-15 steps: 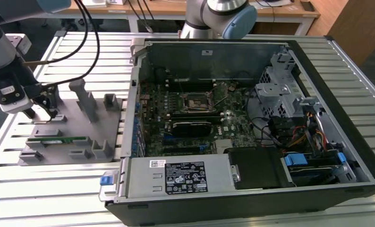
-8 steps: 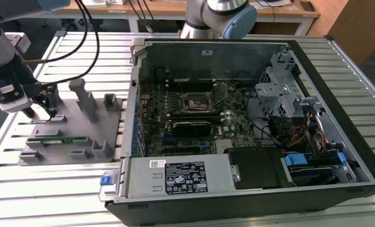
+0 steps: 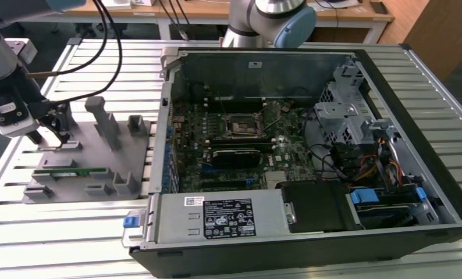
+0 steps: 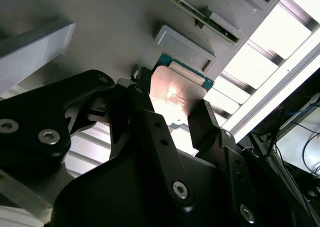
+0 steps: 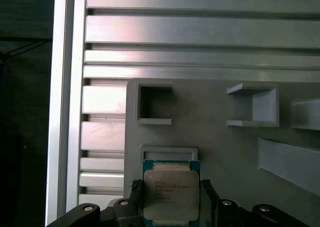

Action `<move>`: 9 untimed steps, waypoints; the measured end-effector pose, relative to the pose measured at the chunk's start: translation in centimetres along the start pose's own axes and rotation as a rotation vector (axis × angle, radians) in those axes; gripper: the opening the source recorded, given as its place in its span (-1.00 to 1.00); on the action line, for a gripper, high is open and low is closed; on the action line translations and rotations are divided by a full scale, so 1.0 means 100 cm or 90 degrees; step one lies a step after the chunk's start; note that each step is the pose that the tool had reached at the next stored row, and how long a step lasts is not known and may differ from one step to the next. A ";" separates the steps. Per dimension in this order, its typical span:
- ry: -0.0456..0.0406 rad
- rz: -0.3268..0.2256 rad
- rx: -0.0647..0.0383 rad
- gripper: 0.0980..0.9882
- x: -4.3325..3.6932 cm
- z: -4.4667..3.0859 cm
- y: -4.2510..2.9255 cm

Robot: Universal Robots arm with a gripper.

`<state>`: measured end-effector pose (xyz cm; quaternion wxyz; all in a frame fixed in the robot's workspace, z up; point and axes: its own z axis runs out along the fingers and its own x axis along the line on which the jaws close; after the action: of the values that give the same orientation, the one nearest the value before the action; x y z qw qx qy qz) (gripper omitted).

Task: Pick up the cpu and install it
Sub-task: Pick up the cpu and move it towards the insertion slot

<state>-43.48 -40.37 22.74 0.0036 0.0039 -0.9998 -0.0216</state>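
The cpu, a flat square chip with a silvery top and a thin green edge, sits between my two black fingers in both wrist views, just beside a small grey holder block. My gripper is shut on it, one finger against each of two opposite edges of the cpu. In the exterior view my gripper stands over the grey parts tray at the exterior view's left, well apart from the open computer case. The motherboard's square socket lies open in the middle of the case.
The grey tray carries upright holder blocks and a green memory stick. The black computer case lies open on the slatted aluminium table, with a drive cage and cables at the exterior view's right. Cables hang behind the arm.
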 end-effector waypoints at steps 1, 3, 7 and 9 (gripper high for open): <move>0.0000 0.000 0.000 0.00 0.0000 -0.0003 0.0000; 0.0000 0.000 0.000 0.00 0.0000 -0.0009 0.0001; 0.0000 0.000 0.000 0.00 0.0000 -0.0022 0.0003; 0.0000 0.000 0.000 0.00 0.0000 -0.0028 0.0003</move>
<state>-43.48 -40.34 23.02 0.0036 0.0039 -0.9998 -0.0216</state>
